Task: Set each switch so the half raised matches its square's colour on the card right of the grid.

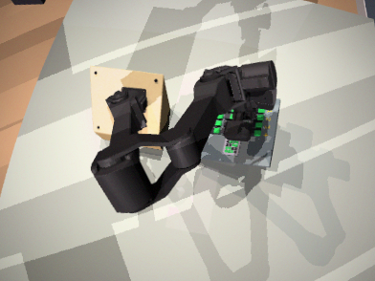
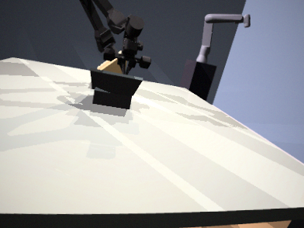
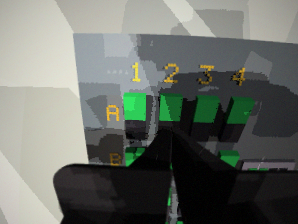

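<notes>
My black parallel-jaw gripper (image 3: 169,134) is clenched on nothing. Its tip sits over the grey switch panel (image 3: 95,75), between green rockers A1 (image 3: 135,106) and A2 (image 3: 171,107).

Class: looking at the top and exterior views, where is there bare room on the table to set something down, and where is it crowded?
Bare room: the broad table stretch in front of the switch panel, and the table beyond the panel's far edge. Crowded: over the panel, where the shut hand hangs above the switches, and between the panel and the wooden base plate, spanned by the arm.
</notes>
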Robot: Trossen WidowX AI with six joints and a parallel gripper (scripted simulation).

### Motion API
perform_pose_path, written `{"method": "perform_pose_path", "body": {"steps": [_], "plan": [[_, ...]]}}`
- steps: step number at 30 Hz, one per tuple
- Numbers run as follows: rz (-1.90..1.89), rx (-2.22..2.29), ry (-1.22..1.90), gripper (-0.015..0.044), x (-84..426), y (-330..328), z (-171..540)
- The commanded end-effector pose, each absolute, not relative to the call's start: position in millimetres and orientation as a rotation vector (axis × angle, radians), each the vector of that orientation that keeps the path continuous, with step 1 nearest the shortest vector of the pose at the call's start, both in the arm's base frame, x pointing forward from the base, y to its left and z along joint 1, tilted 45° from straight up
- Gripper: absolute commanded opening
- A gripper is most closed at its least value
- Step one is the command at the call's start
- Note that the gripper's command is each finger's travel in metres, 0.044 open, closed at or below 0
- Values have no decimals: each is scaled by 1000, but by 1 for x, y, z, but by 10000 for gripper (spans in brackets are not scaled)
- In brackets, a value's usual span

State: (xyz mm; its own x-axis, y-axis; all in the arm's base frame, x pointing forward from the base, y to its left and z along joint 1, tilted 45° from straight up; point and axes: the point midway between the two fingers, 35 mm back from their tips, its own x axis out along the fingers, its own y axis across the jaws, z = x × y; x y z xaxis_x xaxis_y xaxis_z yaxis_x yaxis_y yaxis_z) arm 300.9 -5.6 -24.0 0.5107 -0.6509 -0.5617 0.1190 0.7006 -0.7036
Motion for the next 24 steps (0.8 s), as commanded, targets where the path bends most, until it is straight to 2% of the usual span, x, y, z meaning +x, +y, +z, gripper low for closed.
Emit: {"method": "perform_pose_path", "body": {"steps": [1, 9, 18, 24], "plan": [[-504, -653, 929, 0, 300, -4, -23], [-508, -648, 956, 0, 270, 38, 13], [-509, -649, 956, 0, 284, 27, 36], [-517, -645, 975, 0, 298, 10, 21]]}}
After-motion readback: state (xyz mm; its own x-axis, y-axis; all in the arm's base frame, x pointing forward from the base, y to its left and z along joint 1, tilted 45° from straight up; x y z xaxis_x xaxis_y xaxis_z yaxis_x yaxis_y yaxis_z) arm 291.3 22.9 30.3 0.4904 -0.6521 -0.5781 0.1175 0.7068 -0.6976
